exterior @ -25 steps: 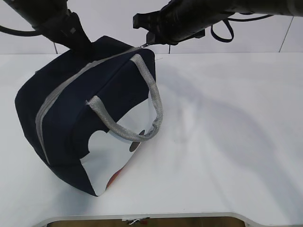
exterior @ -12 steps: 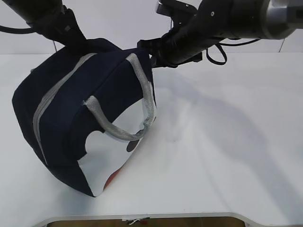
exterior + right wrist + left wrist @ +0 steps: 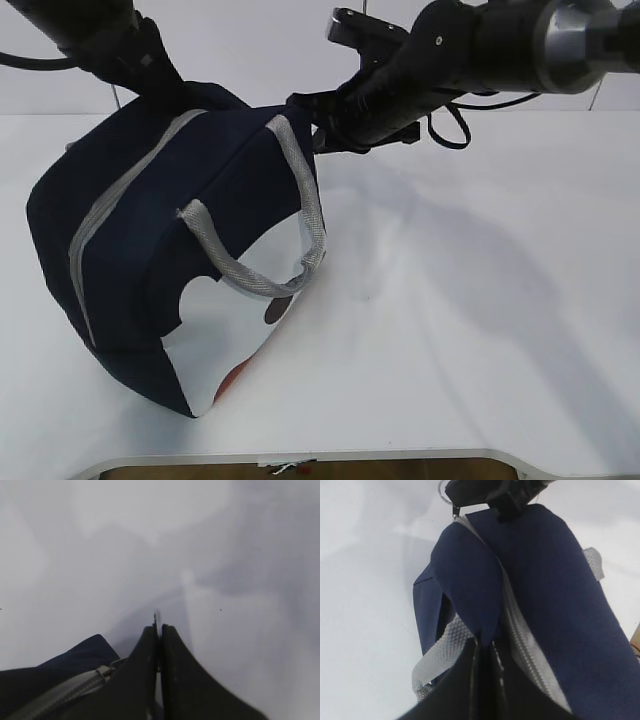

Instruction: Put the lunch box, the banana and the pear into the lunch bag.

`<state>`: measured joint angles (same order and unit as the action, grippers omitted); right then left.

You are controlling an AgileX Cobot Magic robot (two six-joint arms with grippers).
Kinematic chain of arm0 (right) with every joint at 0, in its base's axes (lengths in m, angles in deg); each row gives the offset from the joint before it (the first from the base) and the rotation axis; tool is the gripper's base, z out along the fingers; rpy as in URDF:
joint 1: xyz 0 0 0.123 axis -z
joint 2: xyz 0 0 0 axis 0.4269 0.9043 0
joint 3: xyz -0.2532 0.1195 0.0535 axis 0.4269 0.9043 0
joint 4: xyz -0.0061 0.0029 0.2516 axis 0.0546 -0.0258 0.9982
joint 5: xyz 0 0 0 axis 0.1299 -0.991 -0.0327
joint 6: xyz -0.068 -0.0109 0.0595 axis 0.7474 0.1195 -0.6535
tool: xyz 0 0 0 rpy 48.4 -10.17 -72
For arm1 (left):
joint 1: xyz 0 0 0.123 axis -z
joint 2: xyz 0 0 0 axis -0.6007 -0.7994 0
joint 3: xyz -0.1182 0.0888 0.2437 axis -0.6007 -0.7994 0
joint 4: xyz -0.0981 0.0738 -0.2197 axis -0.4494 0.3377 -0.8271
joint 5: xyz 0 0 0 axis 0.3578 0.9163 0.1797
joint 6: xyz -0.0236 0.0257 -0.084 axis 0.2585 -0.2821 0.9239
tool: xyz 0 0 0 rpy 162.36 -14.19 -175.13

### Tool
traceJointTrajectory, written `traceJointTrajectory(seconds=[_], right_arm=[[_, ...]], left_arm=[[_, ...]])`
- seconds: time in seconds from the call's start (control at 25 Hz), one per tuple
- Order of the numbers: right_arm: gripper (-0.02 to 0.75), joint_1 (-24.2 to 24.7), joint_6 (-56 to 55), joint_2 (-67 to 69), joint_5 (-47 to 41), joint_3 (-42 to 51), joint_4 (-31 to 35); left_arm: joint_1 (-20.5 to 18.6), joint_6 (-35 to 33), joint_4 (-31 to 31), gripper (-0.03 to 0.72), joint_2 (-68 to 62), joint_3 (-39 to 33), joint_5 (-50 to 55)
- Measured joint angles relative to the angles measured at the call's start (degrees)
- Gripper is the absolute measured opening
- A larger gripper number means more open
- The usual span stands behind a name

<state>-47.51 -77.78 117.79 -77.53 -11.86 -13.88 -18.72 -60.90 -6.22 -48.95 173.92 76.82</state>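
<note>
Since the earlier exterior frame the boxy navy-blue fabric lunch bag [image 3: 170,250] has tipped a little further toward the left edge of the white worktop [image 3: 480,300], and the right arm has swung in closer over the bag's far top corner, its dark forearm now filling more of the upper right. The bag stands tilted on the left half of the worktop, near the front edge, its long axis running from the front-left toward the back-right, the white panel with dark and red rounded shapes [image 3: 235,330] facing the front. The grey zipper [image 3: 110,205] runs along the top and down the left end and looks closed along the length that shows. A grey webbing handle [image 3: 290,230] loops over the front face.

The exterior view hides both sets of fingertips behind the bag and the arms. The left wrist view shows the left gripper [image 3: 485,652] clenched on a fold of the navy fabric beside the zipper teeth, with a second handle [image 3: 442,647] hanging to its left. The right wrist view shows the right gripper [image 3: 159,635] pressed closed, a thin metal sliver pinched between its tips; whether that is the ring pull cannot be told
</note>
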Motion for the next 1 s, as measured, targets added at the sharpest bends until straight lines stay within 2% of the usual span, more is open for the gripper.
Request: traceJointTrajectory(seconds=[0.16, 0.24, 0.32, 0.48, 0.6, 0.84, 1.0], right_arm=[[0.016, 0.0, 0.1, 0.26, -0.6, -0.86, -0.35], [0.043, 0.04, 0.22, 0.5, -0.98, -1.33, -0.7], [0.116, 0.27, 0.71, 0.76, -1.3, -1.9, -1.08], [0.343, 0.58, 1.59, 0.78, -3.91, -5.03, -1.62], [0.452, 0.58, 2.2, 0.78, -7.45, -8.61, -2.98], [0.482, 0.58, 8.65, 0.87, -19.67, -18.36, -5.08], [0.482, 0.58, 9.93, 0.87, -28.49, -25.04, -9.55]], left_arm=[[0.0, 0.0, -0.37, -0.001, -0.31, 0.0, -0.14], [0.0, 0.0, -0.67, -0.001, -0.68, 0.0, -0.28], [0.0, 0.0, -0.91, -0.001, -1.08, 0.0, -0.42], [0.0, -0.17, -1.24, -0.001, -2.16, 0.11, -1.29], [0.0, -0.65, -1.97, -0.001, -3.07, 0.23, -1.99], [0.0, -2.91, -5.01, -0.001, -4.8, 0.23, -3.69], [0.0, -3.58, -6.79, -0.001, -5.78, 0.23, -6.33]])
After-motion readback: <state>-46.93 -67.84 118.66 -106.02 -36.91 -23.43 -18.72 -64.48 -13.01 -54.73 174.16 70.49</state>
